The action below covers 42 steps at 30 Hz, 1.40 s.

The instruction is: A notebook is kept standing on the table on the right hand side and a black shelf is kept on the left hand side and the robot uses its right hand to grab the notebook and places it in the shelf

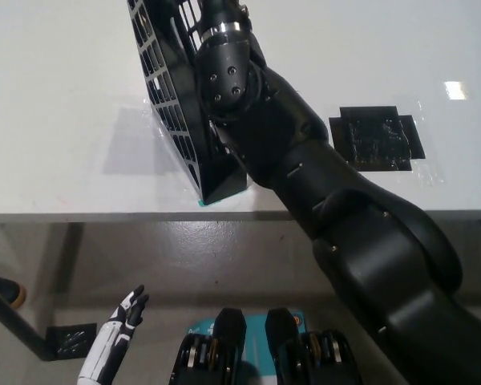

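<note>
The black mesh shelf (164,96) stands tilted on the white table (64,96), left of centre. My black right arm (256,104) reaches over it from the bottom right, with the wrist at the shelf's open side. A dark flat slab (184,72) just behind the mesh looks like the notebook, standing inside the shelf. My right hand (218,8) is cut off by the top edge, so its fingers are hidden. Below the table at the lower left, my white left hand (128,309) hangs with its fingers apart, holding nothing.
A black tape patch (377,138) lies on the table to the right of the arm. The table's front edge (104,215) runs across the middle. A teal mark (202,203) shows at the shelf's near corner. On the floor lie a dark mat (72,338) and a shoe (4,290).
</note>
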Each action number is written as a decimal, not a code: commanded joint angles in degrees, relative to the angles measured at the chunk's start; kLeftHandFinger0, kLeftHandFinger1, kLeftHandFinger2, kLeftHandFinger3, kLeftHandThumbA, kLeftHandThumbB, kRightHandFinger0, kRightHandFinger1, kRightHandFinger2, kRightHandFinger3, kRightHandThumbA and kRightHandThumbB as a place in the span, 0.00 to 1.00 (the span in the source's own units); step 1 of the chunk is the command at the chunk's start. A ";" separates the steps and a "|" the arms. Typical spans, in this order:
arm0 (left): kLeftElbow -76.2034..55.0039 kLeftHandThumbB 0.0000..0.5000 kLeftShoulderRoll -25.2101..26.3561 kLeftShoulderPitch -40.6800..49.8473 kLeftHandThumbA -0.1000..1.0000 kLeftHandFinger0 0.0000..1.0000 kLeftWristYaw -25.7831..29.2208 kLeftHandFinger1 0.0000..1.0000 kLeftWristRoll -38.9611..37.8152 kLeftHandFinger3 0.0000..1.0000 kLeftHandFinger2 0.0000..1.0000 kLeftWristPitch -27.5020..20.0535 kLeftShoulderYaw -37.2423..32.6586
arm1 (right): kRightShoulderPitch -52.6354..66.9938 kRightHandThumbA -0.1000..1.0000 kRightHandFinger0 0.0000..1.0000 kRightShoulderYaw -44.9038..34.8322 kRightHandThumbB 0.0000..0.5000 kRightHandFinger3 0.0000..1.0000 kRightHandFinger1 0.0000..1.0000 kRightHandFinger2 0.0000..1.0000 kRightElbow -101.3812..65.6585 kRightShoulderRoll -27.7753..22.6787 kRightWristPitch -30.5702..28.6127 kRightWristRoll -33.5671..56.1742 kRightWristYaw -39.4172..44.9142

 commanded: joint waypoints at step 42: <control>0.41 0.28 0.37 -1.11 1.00 1.00 1.45 1.00 0.28 1.00 1.00 -3.28 0.76 | 84.15 1.00 1.00 5.58 0.60 1.00 1.00 1.00 -66.69 -15.84 -4.98 18.42 20.55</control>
